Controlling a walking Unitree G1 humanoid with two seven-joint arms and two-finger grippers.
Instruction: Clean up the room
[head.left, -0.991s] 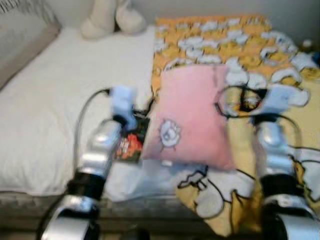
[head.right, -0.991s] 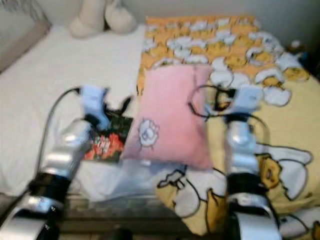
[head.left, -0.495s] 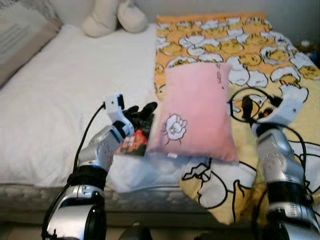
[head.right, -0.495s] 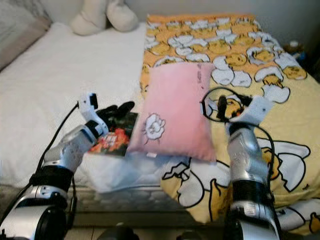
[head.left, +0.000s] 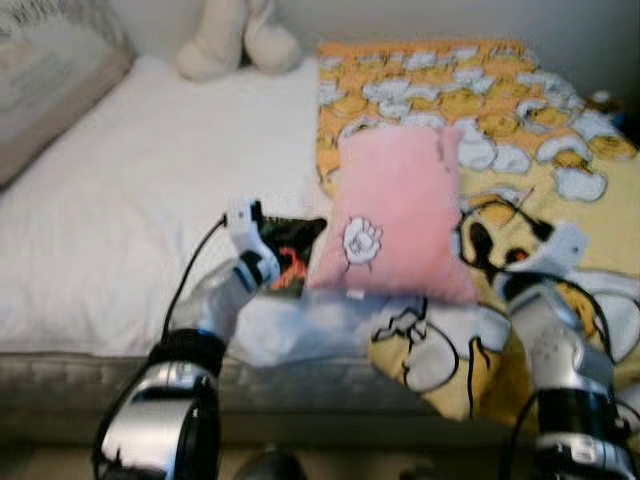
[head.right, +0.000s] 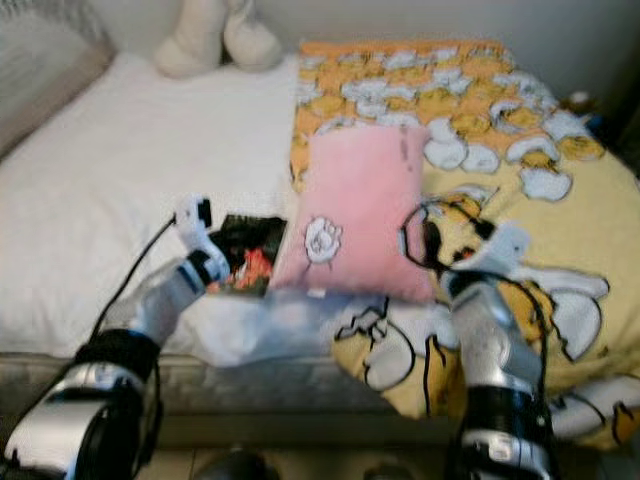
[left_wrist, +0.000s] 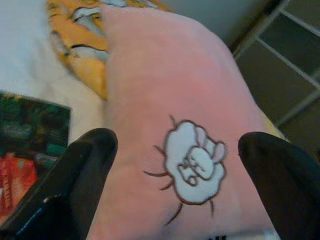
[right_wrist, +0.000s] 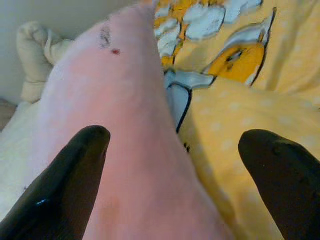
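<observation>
Bracketing the pillow (head.left: 395, 215) from both sides, I had the left gripper (left_wrist: 190, 165) and right gripper (right_wrist: 175, 155) each with jaws wide apart, holding nothing. It lay on the bed (head.left: 150, 190), long axis running away from me, half on the duck blanket (head.left: 480, 90). Both arms looked about equally near. A book (head.left: 290, 255) lay beside its left edge, right where my left jaws would go in.

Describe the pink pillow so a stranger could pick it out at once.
On the bed, where white sheet meets the yellow duck-print blanket, lies the pink pillow. It alone is plain pink, with a small white rabbit stitched near its front edge.
</observation>
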